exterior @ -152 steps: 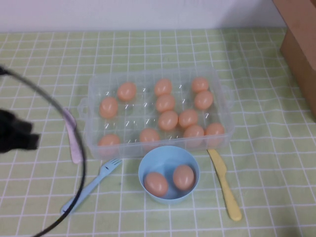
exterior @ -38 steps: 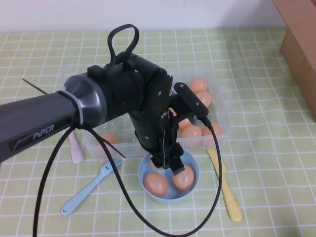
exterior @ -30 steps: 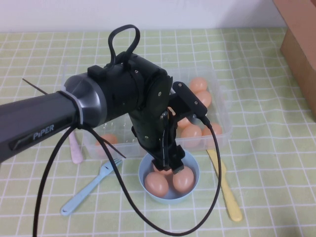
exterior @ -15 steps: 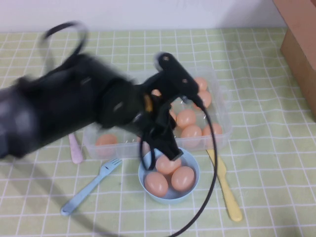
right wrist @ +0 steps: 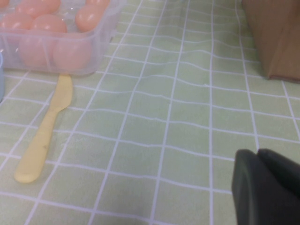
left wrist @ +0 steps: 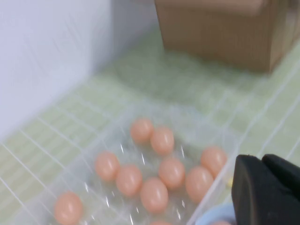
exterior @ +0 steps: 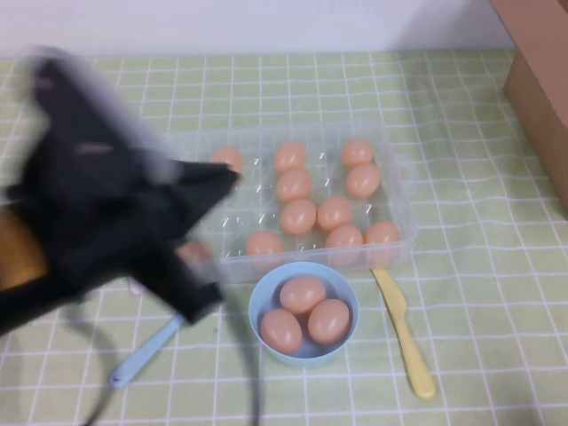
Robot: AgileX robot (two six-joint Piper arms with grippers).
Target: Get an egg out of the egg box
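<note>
While three eggs fill the bowl, both claws (left, right) are shut and empty.

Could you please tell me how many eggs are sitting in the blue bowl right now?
3, all in the blue bowl in front of the egg box: one egg nearest the box, one front-left, one front-right. None appears hidden; the left gripper is raised over the left part of the egg box.

Egg box: clear plastic tray, dimpled cells, mid-desk, flat, orange-tan eggs mostly in right half. Egg: smooth, orange-tan, outside box, in bowl just near of it, beside two others.
</note>
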